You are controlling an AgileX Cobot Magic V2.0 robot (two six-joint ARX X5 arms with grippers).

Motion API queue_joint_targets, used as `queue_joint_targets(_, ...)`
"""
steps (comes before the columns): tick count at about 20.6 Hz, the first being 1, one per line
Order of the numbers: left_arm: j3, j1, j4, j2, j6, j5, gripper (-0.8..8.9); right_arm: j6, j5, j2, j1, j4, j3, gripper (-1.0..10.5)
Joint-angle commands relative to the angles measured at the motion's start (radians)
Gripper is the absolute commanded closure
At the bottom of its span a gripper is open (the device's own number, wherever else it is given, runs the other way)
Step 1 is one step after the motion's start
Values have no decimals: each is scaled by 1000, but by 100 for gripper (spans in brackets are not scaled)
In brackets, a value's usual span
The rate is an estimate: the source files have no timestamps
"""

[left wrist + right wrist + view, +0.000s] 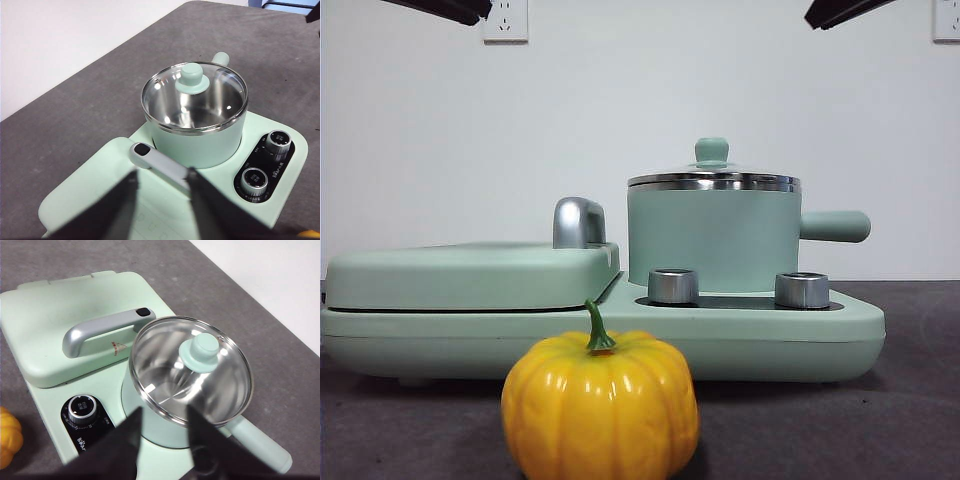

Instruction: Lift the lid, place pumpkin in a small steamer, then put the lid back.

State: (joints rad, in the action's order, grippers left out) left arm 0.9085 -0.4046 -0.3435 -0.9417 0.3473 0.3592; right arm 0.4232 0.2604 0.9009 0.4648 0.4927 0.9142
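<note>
**Lid still on, pumpkin on desk, both tools waiting up high**

We have the lid (713, 180) seated on the small steamer (712, 240), which sits on the right half of the mint cooker base (620, 335), behind two steel dials (673, 285). The pot is empty inside, per both wrist views. The pumpkin (601, 405) is on the desk (880, 410) in front of the base, upright, stem up, well apart from the pot.

Left tool (162, 200): jaws spread, nothing between them, hovering above the flat griddle cover (60, 330) and looking toward the pot. Right tool (162, 437): jaws also spread, empty, above the pot on the dial side. In the front view we only see two black tips at the top corners.

Our read: nothing started yet; step 1 = grab the lid knob (201, 352).

Risks from here:
- The knob is small, round & smooth, so an off-centre pinch could slip and drop the glass lid onto the rim.
- The silver griddle handle (100, 327) sits just beside the pot, so a low approach from that side could clip it.
- The pumpkin is glossy, ribbed and clearly narrower than the pot; a weak grip may let it roll, and it may catch on the rim, so the lid won't reseat flat.
- Both arms near the pot at once = collision chance.
</note>
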Motion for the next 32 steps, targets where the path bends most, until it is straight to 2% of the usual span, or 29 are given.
queue_joint_targets(1,22,-6,14,-7,-10,5,532,10,1,13,7,-6,16,717)
queue_joint_targets(7,22,-6,56,-13,-16,5,533,-13,-2,13,7,-6,16,714)
queue_joint_targets(11,22,-17,72,-23,-40,5,534,-84,-8,13,7,-5,16,714)
queue_joint_targets(16,22,-54,81,-42,-61,5,534,-192,-64,13,7,-10,16,714)
queue_joint_targets(21,22,-94,143,-89,-65,5,534,-195,-83,11,5,-35,16,715)
queue_joint_targets(28,22,-160,381,-220,-155,4,534,-207,-79,-5,-8,-71,16,714)
queue_joint_targets(32,23,-191,496,-309,-167,2,534,-211,-78,-22,-8,-80,16,714)
